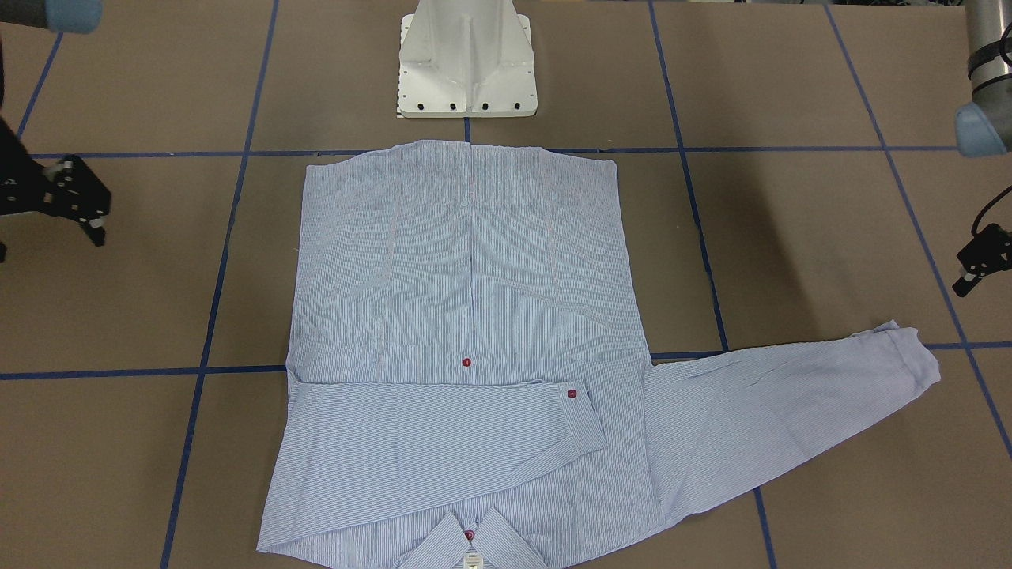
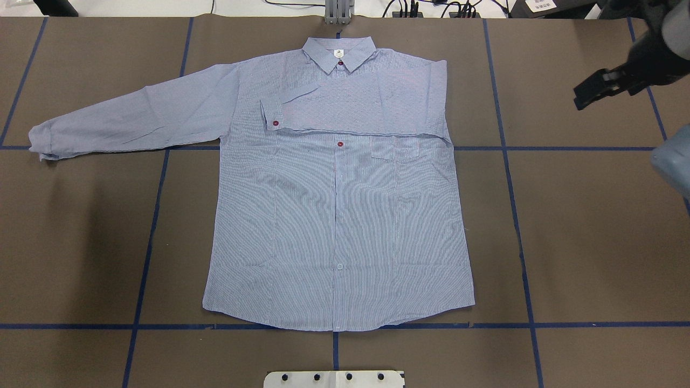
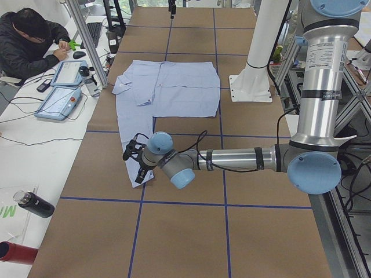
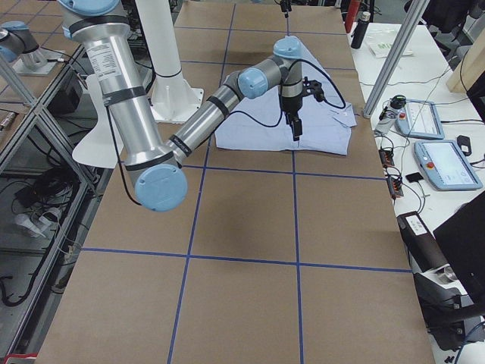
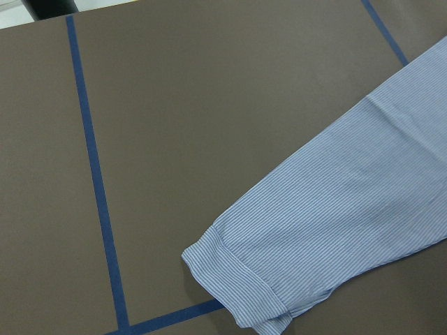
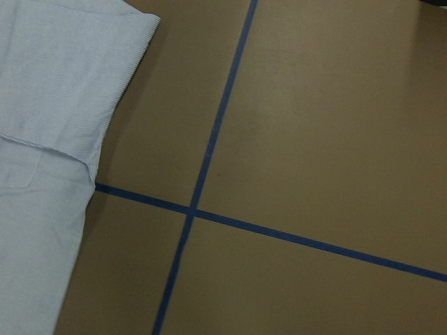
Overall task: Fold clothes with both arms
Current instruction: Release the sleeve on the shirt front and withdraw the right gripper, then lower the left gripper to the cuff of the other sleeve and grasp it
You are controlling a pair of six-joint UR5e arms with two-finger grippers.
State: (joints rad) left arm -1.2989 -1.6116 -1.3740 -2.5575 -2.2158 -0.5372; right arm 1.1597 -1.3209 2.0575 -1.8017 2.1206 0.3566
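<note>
The light blue striped shirt [image 2: 339, 215] lies flat and face up on the brown table, collar at the far edge. One sleeve is folded across the chest [image 2: 350, 108]. The other sleeve stretches out sideways, its cuff [image 1: 909, 356] flat on the table and also showing in the left wrist view [image 5: 237, 279]. My left gripper [image 1: 979, 259] hovers open just beyond that cuff, holding nothing. My right gripper [image 1: 83, 197] hangs open off the shirt's opposite side, clear of the cloth. The right wrist view catches the folded shoulder edge [image 6: 63, 84].
The white pedestal base [image 1: 468, 63] stands at the robot's edge of the table, close to the shirt's hem. Blue tape lines [image 2: 506, 148] grid the surface. A person [image 3: 29, 40] sits at a side bench with control pendants [image 3: 58, 101] and a bottle [image 3: 35, 205].
</note>
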